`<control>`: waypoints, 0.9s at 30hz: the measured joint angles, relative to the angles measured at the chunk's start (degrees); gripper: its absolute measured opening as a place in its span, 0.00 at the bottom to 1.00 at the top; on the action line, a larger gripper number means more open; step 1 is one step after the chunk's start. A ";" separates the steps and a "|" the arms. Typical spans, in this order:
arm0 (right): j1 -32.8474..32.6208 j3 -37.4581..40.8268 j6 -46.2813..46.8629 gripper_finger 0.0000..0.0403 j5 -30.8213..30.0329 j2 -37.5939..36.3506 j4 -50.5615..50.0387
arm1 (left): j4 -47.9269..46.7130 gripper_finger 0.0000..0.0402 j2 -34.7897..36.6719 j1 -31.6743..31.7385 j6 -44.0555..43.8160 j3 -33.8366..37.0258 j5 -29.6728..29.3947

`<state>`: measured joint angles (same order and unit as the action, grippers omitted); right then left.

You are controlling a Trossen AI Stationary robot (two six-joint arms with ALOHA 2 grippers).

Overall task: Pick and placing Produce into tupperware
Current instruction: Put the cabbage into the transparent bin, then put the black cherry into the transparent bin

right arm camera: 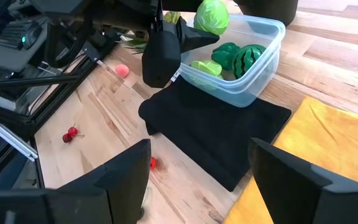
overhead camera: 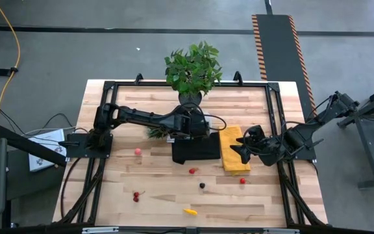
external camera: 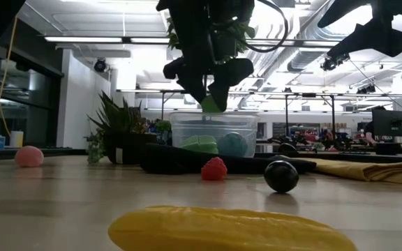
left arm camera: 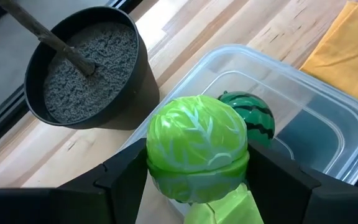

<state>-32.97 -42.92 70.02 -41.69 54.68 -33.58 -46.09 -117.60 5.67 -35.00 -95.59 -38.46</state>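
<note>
One cabbage (left arm camera: 196, 146) clamped in left pincer (left arm camera: 197, 180) above tupperware (right arm camera: 253, 74); placing step; next: lower, release; right pincer (right arm camera: 197, 180) apart, idle over yellow cloth (overhead camera: 234, 149).

I see a light green cabbage (left arm camera: 196, 149) held above the clear tupperware (right arm camera: 261, 74), which sits at frame centre in the high view. Inside lie a striped watermelon (right arm camera: 252, 59) and green pieces (right arm camera: 227, 55). Cherries (overhead camera: 136, 195), berries (overhead camera: 192, 171) and a yellow piece (overhead camera: 189, 210) dot the lower table.
</note>
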 joint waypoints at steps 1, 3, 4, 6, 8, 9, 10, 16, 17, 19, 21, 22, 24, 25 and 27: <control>-0.02 0.00 0.00 0.65 0.00 0.00 0.00 | -0.01 0.61 0.00 0.00 0.00 0.00 0.07; 0.00 0.00 0.00 0.65 0.02 0.00 0.00 | -0.01 0.62 0.01 0.00 0.02 0.00 0.06; -0.02 0.00 0.00 0.65 0.02 0.00 0.01 | -0.02 0.63 0.02 0.00 0.02 0.00 0.05; 0.00 0.00 -0.08 0.65 0.03 0.00 0.02 | -0.02 0.63 0.02 0.00 0.02 0.00 0.07; 0.00 0.00 -0.30 0.65 0.04 0.00 0.02 | -0.03 0.63 0.02 0.01 0.05 0.00 0.07; 0.00 0.00 -0.42 0.65 0.04 0.00 0.00 | -0.03 0.63 0.02 0.00 0.07 0.00 0.07; -0.02 0.00 -0.42 0.65 0.06 0.00 0.02 | -0.08 0.63 0.02 0.00 0.08 0.00 0.07; 0.00 0.00 -0.42 0.65 0.07 0.00 0.02 | -0.15 0.63 0.02 0.00 0.66 0.00 0.07; 0.00 0.00 -0.42 0.65 0.07 0.00 0.02 | -0.14 0.63 0.02 0.00 0.97 0.00 0.07; 0.00 0.00 -0.42 0.65 0.07 0.00 0.02 | -0.15 0.63 0.02 0.00 2.16 0.00 0.42; 0.00 0.00 -0.42 0.65 0.07 0.00 0.02 | -0.34 0.63 0.03 -0.04 3.54 0.00 0.54; -0.01 0.00 -0.42 0.65 0.07 0.00 0.02 | -0.53 0.63 0.04 -0.05 4.07 0.00 0.55; -0.01 0.00 -0.42 0.65 0.07 0.00 0.02 | -0.57 0.62 0.04 -0.09 4.97 0.00 1.27; 0.00 0.00 -0.42 0.65 0.07 0.00 0.02 | -0.57 0.62 0.04 -0.09 5.07 0.00 2.05; -0.01 0.00 -0.42 0.65 0.07 0.00 0.02 | -0.57 0.61 0.07 -0.09 5.17 0.00 3.55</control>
<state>-32.98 -42.92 69.60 -41.63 54.68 -33.56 -46.65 -117.54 5.58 -29.83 -95.59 -34.91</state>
